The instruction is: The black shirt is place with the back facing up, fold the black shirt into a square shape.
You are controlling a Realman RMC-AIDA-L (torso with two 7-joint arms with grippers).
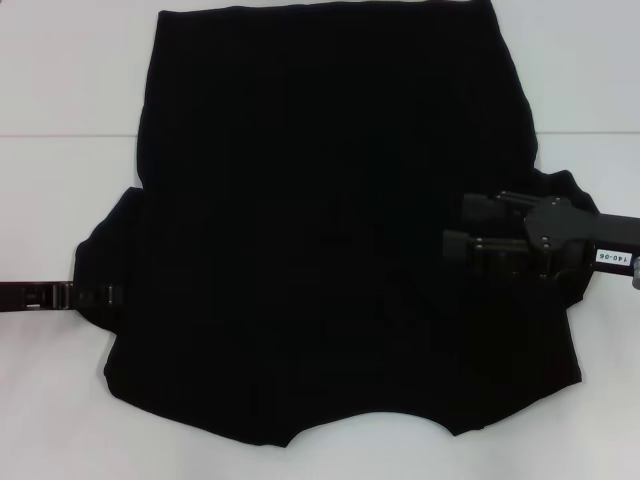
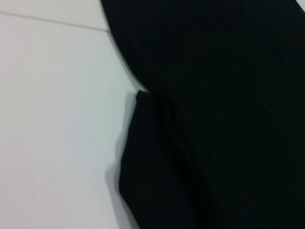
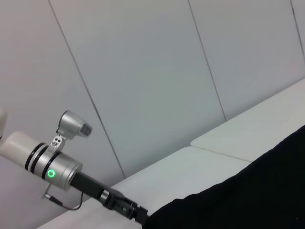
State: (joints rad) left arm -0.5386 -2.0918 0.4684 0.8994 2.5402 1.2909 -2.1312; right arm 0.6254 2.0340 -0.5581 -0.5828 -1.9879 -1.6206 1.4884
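Note:
The black shirt (image 1: 330, 200) lies flat on the white table (image 1: 60, 90), plain side up, hem far from me and neck cut-out at the near edge. My left gripper (image 1: 112, 295) lies low at the outer edge of the left sleeve (image 1: 100, 260); the right wrist view shows the left gripper (image 3: 125, 208) meeting the shirt (image 3: 248, 200) at its edge. The left wrist view shows the shirt (image 2: 228, 95) and its sleeve fold. My right gripper (image 1: 455, 228) hovers over the shirt's right side near the right sleeve (image 1: 565, 190), pointing left, open, nothing seen between its fingers.
White table surface (image 2: 52, 119) surrounds the shirt, with a seam line (image 1: 70, 135) running across it. A pale panelled wall (image 3: 143, 71) stands beyond the table. The left arm's silver wrist with a green light (image 3: 50, 167) shows on the left side.

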